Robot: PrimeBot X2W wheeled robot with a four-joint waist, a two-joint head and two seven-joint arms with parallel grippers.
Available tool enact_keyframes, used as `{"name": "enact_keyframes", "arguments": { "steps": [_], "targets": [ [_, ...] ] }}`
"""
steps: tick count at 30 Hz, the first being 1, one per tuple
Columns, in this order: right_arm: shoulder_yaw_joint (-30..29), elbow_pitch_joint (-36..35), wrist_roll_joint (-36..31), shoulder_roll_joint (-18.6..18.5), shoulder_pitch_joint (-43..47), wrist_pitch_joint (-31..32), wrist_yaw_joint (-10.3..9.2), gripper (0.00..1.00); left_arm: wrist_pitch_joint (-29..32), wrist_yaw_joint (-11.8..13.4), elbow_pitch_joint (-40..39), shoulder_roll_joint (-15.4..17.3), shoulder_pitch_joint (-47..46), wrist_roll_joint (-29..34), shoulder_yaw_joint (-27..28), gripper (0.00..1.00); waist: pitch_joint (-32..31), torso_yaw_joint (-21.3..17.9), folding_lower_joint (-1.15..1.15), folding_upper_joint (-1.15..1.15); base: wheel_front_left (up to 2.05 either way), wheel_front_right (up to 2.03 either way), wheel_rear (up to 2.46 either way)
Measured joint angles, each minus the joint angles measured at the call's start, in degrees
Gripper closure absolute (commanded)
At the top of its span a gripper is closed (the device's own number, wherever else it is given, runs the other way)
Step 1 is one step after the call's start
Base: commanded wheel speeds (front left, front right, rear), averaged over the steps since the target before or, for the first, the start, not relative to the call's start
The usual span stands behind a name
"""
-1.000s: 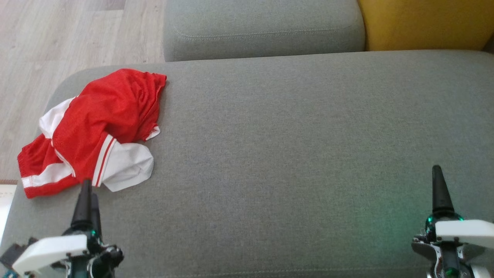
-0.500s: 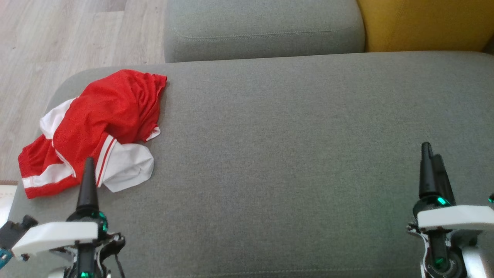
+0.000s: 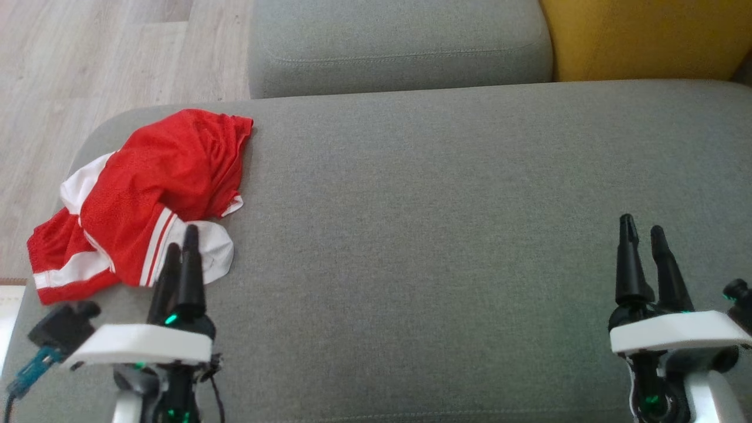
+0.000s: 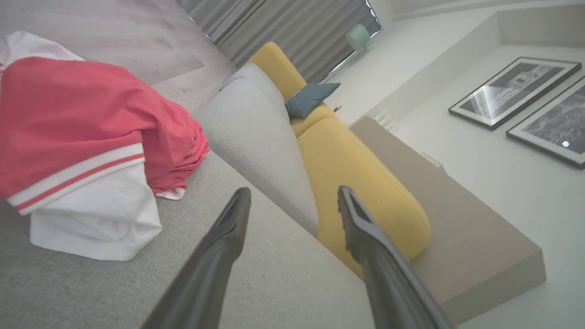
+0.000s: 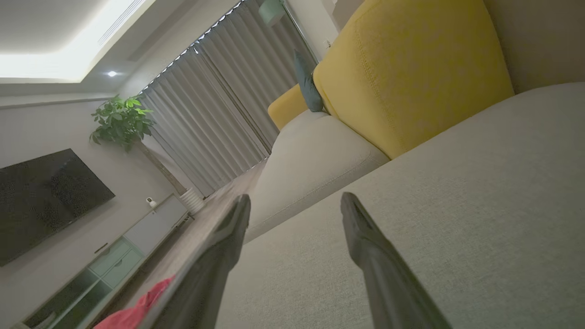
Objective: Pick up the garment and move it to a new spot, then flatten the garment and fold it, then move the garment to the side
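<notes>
In the head view the garment (image 3: 138, 197), red with white panels and stripes, lies crumpled at the left of the frame on the left end of the grey sofa seat (image 3: 440, 235). One red corner reaches toward the grey back cushion (image 3: 399, 41) at the top. A yellow cushion (image 3: 646, 35) fills the upper right and wooden floor (image 3: 88, 53) the upper left. The left claw (image 3: 181, 244) rises from the lower left. Its dark tips overlap the garment's white fold in the picture, and from here the two fingers look close together. The right claw (image 3: 642, 226) stands at the lower right over bare seat, well apart from the garment, with a clear gap between its fingers.

In the left wrist view the left claw is wide, the left-hand finger over bare grey fabric and the right-hand one against the yellow cushion. The garment lies at the left of the frame, its white fold just beside the left-hand finger and not touching it. Beyond are the yellow cushion, a blue pillow (image 4: 311, 98), a curtain (image 4: 283, 32) and framed pictures (image 4: 512, 91) at the right.

In the right wrist view the right claw is also wide and holds nothing. A strip of the red garment shows at the lower left. A plant (image 5: 121, 121) and a television (image 5: 45, 196) stand at the left.
</notes>
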Motion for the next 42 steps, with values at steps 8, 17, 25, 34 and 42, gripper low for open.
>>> {"name": "enact_keyframes", "arguments": {
  "steps": [8,17,25,34,42],
  "targets": [
    [-0.01,0.24,-7.97,-0.01,0.57,-1.35,0.0,0.0,-1.47,0.94,-0.43,0.31,0.1,13.81,-4.67,0.0,-0.15,-0.16,0.01,0.0,0.0,0.0,0.0],
    [0.11,0.25,-15.44,-0.01,0.99,-2.98,0.0,0.0,-2.76,5.1,-0.16,3.24,0.12,23.99,-11.11,0.0,-0.52,-0.53,0.0,0.0,0.0,0.0,0.0],
    [0.83,0.16,-21.0,-0.02,1.11,-4.38,0.0,0.0,-4.23,10.18,0.01,6.01,0.09,29.77,-16.45,0.0,-0.79,-1.02,0.0,0.0,0.0,0.0,0.0],
    [1.65,-0.94,-27.95,-0.04,2.23,-5.86,0.0,0.0,-5.76,15.13,-0.31,9.43,-0.11,36.5,-22.74,0.0,-0.98,-1.31,0.0,0.0,0.0,0.0,0.0],
    [2.15,-1.59,-35.09,-0.05,2.31,-7.09,0.0,0.0,-6.89,20.08,-0.34,12.58,-1.59,42.94,-29.25,0.0,-1.3,-1.27,0.0,0.0,0.0,0.0,0.0]
  ]
}}
